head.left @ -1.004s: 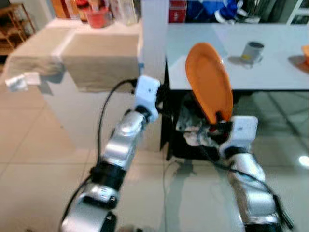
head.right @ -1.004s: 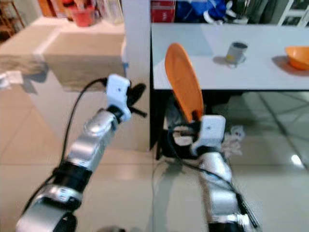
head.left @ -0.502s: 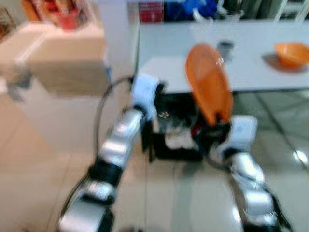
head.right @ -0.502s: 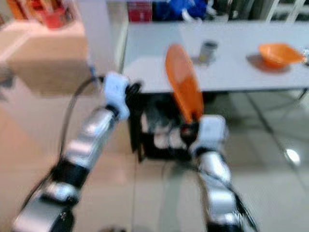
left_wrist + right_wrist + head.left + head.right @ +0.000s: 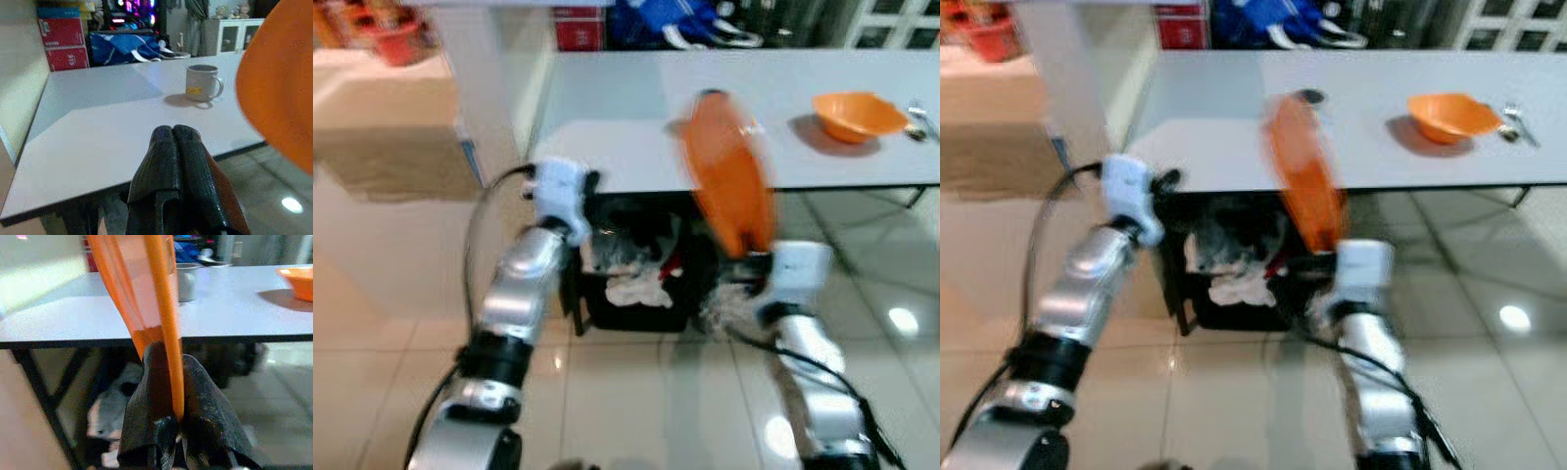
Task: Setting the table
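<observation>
Silver and cabled, the left arm reaches forward with its left gripper (image 5: 175,147) just short of the table's (image 5: 607,147) near-left corner; in the left wrist view its two black fingers (image 5: 161,161) lie pressed together, clenched on nothing. Past them on the pale grey top a grey mug (image 5: 201,82) with a yellow mark stands well in from the near edge, handle turned toward the table's right. Beyond the far edge lie a blue bag (image 5: 127,49) and red boxes (image 5: 62,39).

Under the table, near its left end, a black crate (image 5: 631,284) sits on the glossy tiled floor, stuffed with white cloth and dark odds and ends; the head views are too blurred to say more.

To the right of the crate, the right gripper (image 5: 168,382) is held up in front of the near edge of the table, clamped on the lower rim of an orange plate (image 5: 726,171). The plate stands nearly upright, on edge, tilted a little toward the robot's left, its upper half rising in front of the tabletop. In the right wrist view the rim runs straight down between the two fingers, one finger on each face.

Farther right, toward the table's right end, an orange bowl (image 5: 858,114) rests upright on the top, with what looks like metal cutlery (image 5: 1516,125) just beside it on its right.
</observation>
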Available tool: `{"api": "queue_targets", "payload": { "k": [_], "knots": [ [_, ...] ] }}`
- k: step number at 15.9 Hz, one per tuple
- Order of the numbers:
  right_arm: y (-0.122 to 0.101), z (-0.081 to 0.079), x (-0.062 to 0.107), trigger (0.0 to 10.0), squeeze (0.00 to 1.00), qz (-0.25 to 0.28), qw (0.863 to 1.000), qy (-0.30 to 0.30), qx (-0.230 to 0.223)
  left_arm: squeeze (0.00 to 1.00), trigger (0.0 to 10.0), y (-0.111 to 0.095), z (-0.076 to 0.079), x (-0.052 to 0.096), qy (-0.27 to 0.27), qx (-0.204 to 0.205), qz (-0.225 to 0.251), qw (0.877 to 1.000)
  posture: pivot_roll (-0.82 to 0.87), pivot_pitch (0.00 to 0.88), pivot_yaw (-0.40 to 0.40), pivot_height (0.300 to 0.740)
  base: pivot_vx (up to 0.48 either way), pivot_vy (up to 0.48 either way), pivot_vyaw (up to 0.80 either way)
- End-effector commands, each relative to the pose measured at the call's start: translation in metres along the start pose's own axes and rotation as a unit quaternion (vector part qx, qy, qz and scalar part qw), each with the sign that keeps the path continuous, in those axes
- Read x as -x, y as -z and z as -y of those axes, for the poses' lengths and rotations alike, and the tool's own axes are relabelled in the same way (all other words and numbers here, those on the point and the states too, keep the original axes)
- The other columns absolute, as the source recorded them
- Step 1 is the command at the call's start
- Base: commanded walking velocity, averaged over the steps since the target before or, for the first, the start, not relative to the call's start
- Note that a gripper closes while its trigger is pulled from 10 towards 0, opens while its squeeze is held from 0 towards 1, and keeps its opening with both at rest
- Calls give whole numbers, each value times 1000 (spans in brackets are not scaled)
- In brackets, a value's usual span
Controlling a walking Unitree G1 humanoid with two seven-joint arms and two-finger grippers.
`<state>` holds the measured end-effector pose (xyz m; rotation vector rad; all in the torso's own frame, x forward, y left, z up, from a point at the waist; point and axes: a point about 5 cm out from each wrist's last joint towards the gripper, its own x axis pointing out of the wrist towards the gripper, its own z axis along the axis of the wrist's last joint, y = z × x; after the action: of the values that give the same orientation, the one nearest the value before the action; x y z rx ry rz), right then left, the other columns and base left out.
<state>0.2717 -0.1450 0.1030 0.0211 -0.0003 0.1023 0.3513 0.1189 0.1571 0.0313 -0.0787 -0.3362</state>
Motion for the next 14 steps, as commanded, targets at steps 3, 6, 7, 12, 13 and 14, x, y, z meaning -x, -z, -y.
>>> {"api": "queue_targets", "payload": {
  "k": [3,6,7,12,13,14],
  "knots": [
    [-12,6,-3,0,0,31,999,6,8,0,10000,-7,9,-4,8,0,10,1000,-5,0,31,722,297,-371,0],
    [-11,8,-2,0,0,31,999,6,11,0,10000,-4,11,-4,8,0,5,1000,-9,0,30,722,312,-361,0],
    [-11,8,-2,0,0,30,999,6,11,0,10000,-3,11,-4,8,0,5,1000,-12,0,30,722,307,-364,0],
    [-11,9,-1,0,0,29,999,10,12,0,10000,-5,21,-5,26,-30,10,999,-19,0,33,722,124,-146,0],
    [-11,9,-1,0,0,29,999,10,13,0,10000,-6,23,-6,27,-26,14,999,-20,0,34,722,469,0,0],
    [-11,9,-1,0,0,30,999,9,13,0,10000,-7,24,-6,27,-24,15,999,-20,0,34,722,480,0,0]
  ]
}}
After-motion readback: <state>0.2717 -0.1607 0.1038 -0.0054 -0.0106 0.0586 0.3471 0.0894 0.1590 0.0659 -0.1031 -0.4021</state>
